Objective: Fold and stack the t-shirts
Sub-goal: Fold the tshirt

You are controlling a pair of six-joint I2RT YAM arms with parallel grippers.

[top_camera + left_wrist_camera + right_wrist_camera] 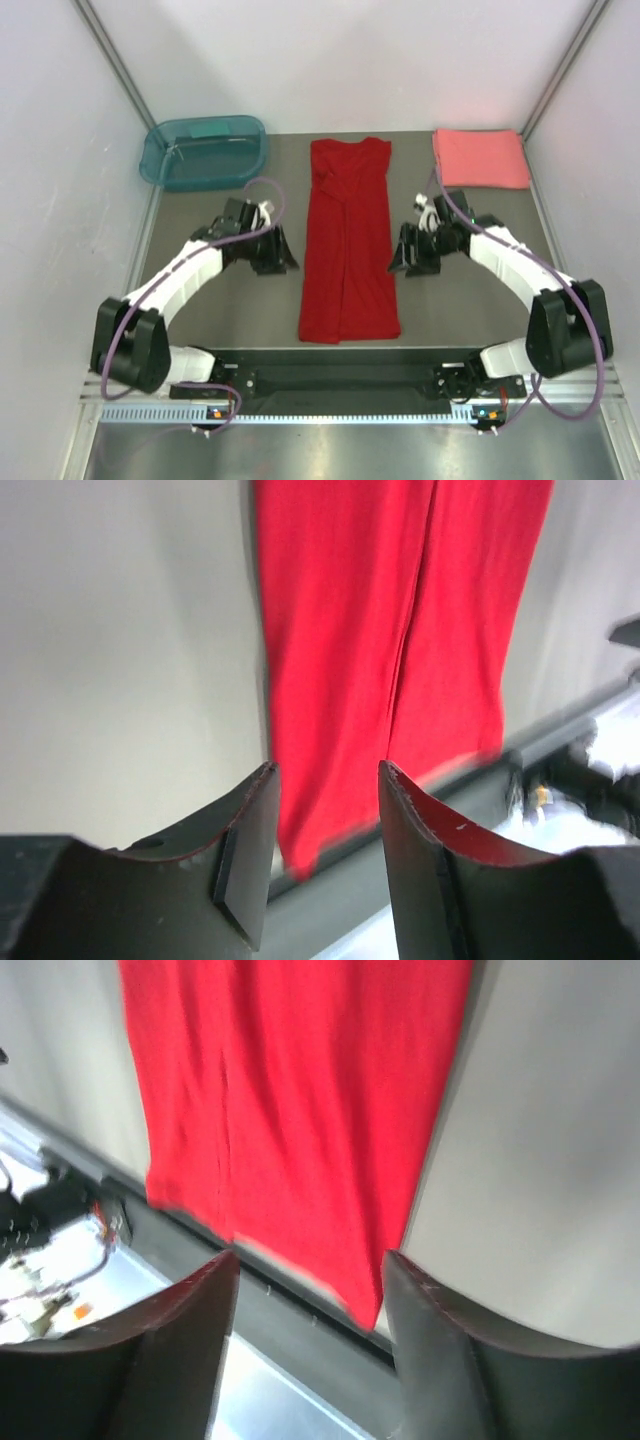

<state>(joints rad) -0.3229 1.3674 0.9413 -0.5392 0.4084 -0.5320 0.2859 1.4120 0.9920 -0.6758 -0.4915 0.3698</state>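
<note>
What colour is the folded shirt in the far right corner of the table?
The folded shirt is plain coral pink. It shows best in the top external view.

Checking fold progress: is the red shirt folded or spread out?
Partly folded: the red shirt lies as a long narrow strip, its sides turned in to meet along the middle.

The deep red t-shirt (348,250) lies folded lengthwise in the middle; the coral-pink t-shirt (480,158) sits folded far right.

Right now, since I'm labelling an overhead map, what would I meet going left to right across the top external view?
Teal tub → left hand → deep red t-shirt → right hand → folded coral-pink t-shirt.
</note>
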